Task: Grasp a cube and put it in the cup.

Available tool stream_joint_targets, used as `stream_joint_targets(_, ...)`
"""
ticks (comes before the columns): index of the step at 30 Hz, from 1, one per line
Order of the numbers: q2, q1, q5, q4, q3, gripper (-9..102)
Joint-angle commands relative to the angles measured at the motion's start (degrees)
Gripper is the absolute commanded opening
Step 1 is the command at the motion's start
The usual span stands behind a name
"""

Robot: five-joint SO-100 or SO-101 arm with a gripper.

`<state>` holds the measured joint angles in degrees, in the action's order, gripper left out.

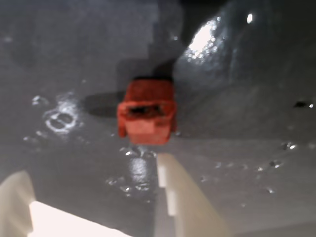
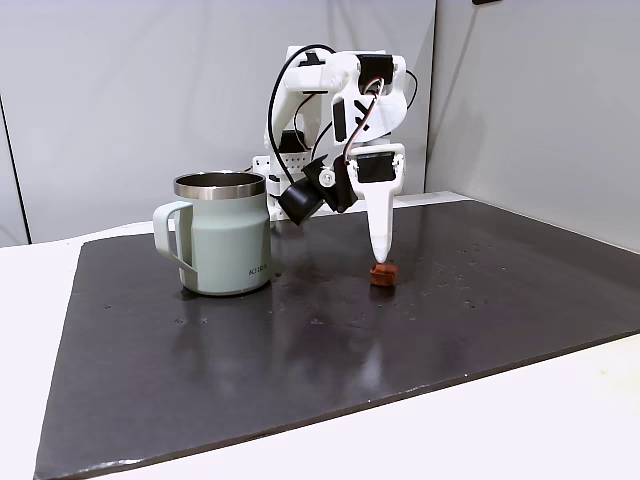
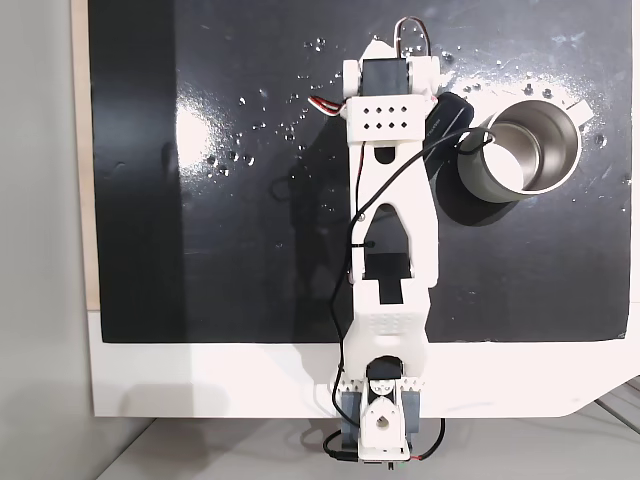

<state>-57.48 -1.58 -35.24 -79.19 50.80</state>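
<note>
The gripper (image 2: 380,250) hangs right above the cube (image 2: 383,275) with its fingers apart (not touching it). The cup (image 2: 222,235) stands well to the left.

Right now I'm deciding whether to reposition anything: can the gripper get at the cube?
Probably yes. The gripper hangs just above the cube, nothing lies between them, and the cup stands well aside.

In a fixed view, bare dark surface (image 2: 450,300) lies open all round the cube (image 2: 383,274), from 3 through 6 o'clock. The cup (image 2: 222,235) at 9 o'clock stands well apart, its mouth unobstructed from above.
</note>
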Motion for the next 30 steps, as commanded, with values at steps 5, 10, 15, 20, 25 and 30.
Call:
stream_joint_targets(5,0.53,-1.23,1.32,-0.62,-4.04,27)
stream_joint_targets(10,1.67,-2.02,2.11,-0.88,-3.69,27)
stream_joint_targets(15,2.64,-2.2,2.46,-0.97,-3.6,26)
stream_joint_targets(20,3.69,-1.85,2.81,-1.05,-2.64,26)
stream_joint_targets(25,3.87,-1.41,2.99,-1.05,-1.58,25)
stream_joint_targets(30,3.87,-1.41,3.08,-1.05,-1.32,25)
